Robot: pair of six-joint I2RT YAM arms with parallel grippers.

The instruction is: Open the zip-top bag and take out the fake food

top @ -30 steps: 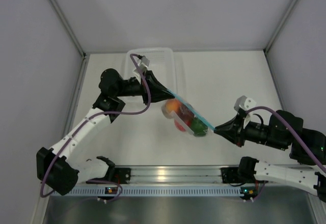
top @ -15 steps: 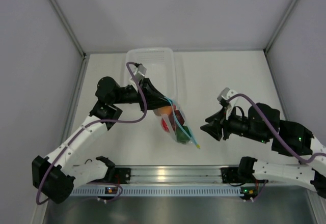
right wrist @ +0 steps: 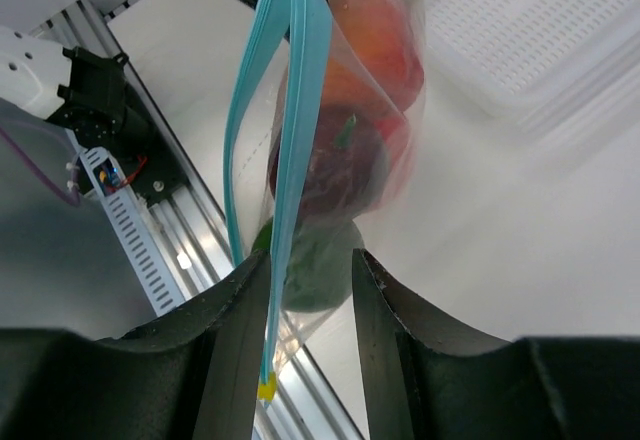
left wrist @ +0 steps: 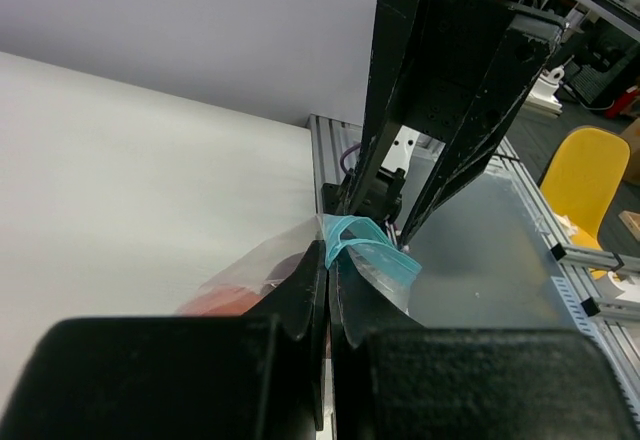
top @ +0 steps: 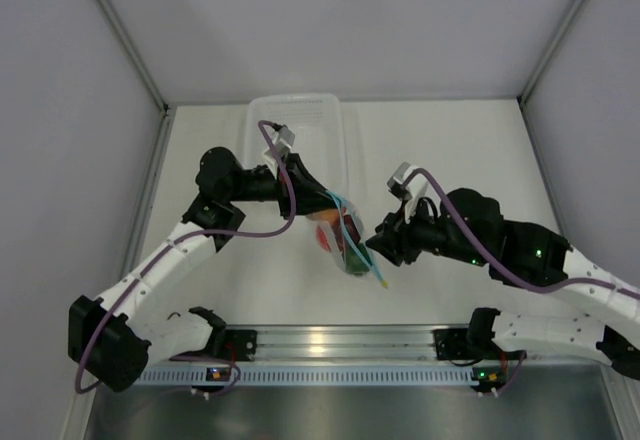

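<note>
The zip-top bag point(top: 347, 243) hangs from my left gripper point(top: 328, 200), which is shut on one end of its teal zip strip point(left wrist: 352, 241). The bag dangles well above the table with its strip point(right wrist: 297, 110) running downward. The fake food shows through the plastic: an orange-red fruit point(right wrist: 375, 45) highest, a dark maroon one point(right wrist: 335, 172) in the middle and a green one point(right wrist: 318, 260) lowest. My right gripper point(top: 377, 247) is open beside the bag's lower right. In the right wrist view its fingers point(right wrist: 388, 360) straddle the bag's lower end and the strip without closing on them.
A translucent white tub point(top: 298, 125) stands at the back behind the left gripper; its ribbed lid or floor shows in the right wrist view point(right wrist: 530, 30). The aluminium rail point(top: 330, 342) runs along the near edge. Grey walls close in both sides.
The right gripper let go of the strip's far end and opened. The bag swung down to hang from the left gripper alone. The right arm moved left, up to the bag's lower end.
</note>
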